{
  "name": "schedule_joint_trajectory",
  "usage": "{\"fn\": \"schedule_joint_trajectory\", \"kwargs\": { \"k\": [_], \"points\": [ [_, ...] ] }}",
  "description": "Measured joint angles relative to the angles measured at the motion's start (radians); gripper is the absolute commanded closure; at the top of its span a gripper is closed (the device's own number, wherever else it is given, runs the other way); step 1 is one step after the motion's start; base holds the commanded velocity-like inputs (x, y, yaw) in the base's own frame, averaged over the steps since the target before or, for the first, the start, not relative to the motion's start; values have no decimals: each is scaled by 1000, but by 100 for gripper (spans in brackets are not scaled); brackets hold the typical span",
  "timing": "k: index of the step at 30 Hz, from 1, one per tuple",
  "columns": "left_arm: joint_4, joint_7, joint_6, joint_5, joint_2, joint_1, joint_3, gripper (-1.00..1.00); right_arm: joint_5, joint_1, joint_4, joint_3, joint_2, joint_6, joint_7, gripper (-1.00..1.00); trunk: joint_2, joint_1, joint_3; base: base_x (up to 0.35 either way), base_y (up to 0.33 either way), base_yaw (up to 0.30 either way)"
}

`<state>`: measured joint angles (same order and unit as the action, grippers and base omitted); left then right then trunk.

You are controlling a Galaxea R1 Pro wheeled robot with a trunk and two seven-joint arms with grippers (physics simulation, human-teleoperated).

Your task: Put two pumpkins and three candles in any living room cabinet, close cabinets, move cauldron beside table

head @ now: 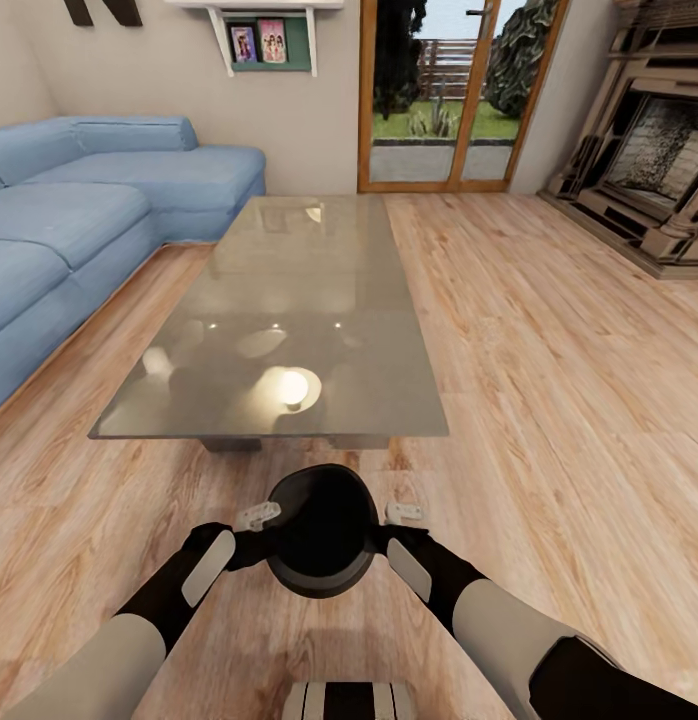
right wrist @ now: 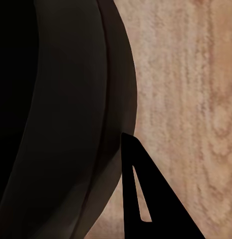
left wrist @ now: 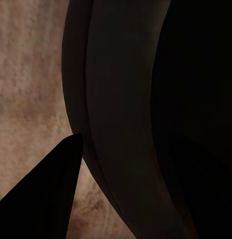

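Observation:
The cauldron (head: 322, 530), a glossy black pot with a wide mouth, hangs between my two arms just in front of the near edge of the glass-topped table (head: 319, 270). My left gripper (head: 261, 530) clamps its left rim and my right gripper (head: 389, 528) clamps its right rim. The left wrist view has the cauldron's wall (left wrist: 125, 99) close up, with one dark finger (left wrist: 41, 199) outside it over wood floor. The right wrist view has the same wall (right wrist: 61, 124) and an outer finger (right wrist: 145, 199). The inner fingers are hidden by the pot.
A blue corner sofa (head: 59, 230) runs along the table's left side. A fireplace (head: 649, 150) stands at the far right, and a wood-framed glass door (head: 449, 90) is behind the table. Open plank floor (head: 549, 350) lies to the right of the table.

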<state>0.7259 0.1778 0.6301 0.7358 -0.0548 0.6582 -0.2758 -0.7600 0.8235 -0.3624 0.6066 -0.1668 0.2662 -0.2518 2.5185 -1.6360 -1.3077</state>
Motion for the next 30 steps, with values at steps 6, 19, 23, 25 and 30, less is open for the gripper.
{"fn": "schedule_joint_trajectory", "kwargs": {
  "k": [6, 19, 23, 25, 30],
  "points": [
    [8, 2, 9, 0, -1, 0, 6, 100, 8, 0, -14, -6, 2, 14, -5, 100, 0, 0, -4, 0, 0, 0],
    [42, 19, 35, 2, 0, -1, 28, 100, 12, 17, -34, -7, 4, 50, -13, 100, 2, 1, -23, 0, 0, 0],
    [42, 19, 36, 2, -1, -1, 28, 100, 12, 17, -34, -7, 4, 49, -13, -100, 2, 1, -23, 0, 0, 0],
    [50, 16, 44, 2, 0, 0, 40, 100, 6, -1, -38, -14, -1, -13, 1, -100, 1, -3, -23, 0, 0, 0],
    [-3, 66, 1, -47, -1, -1, 43, -100, 6, -1, -38, -14, -1, -13, 1, -100, 1, -3, -23, 0, 0, 0]
  ]
}}
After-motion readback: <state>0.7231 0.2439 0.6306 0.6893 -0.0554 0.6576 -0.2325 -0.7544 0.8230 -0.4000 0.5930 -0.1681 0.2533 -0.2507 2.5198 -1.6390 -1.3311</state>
